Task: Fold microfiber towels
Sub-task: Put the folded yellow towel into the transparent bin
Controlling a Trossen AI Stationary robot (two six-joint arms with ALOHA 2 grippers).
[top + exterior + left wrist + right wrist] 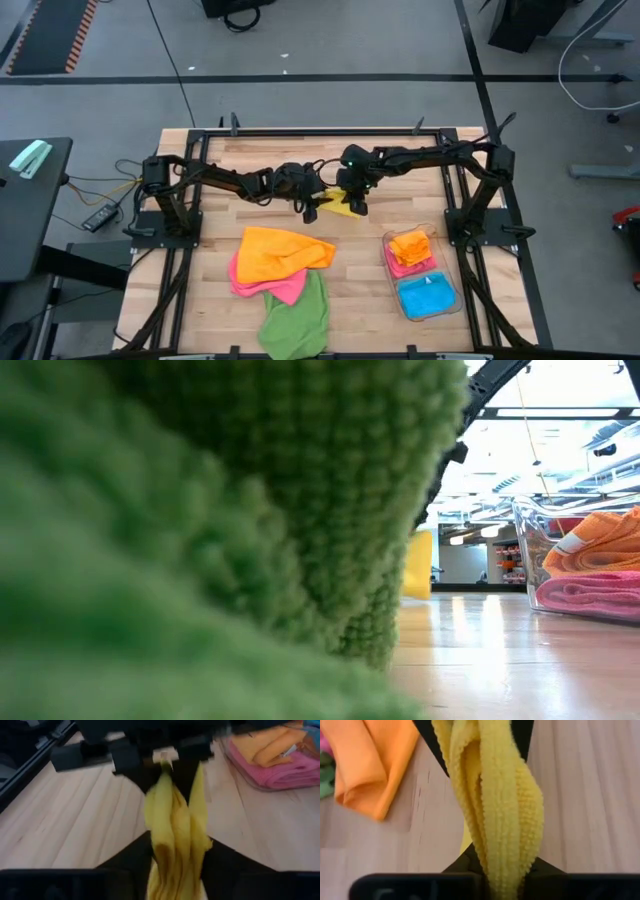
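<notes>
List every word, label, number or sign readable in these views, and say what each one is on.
None can be read.
White tag on the folded orange towel in the clear bin: too blurred to show any print.
Yellow towel, orange towel, pink towel, green towel, folded blue towel: plain, no print.
Wooden table and both arms: no marking legible.
</notes>
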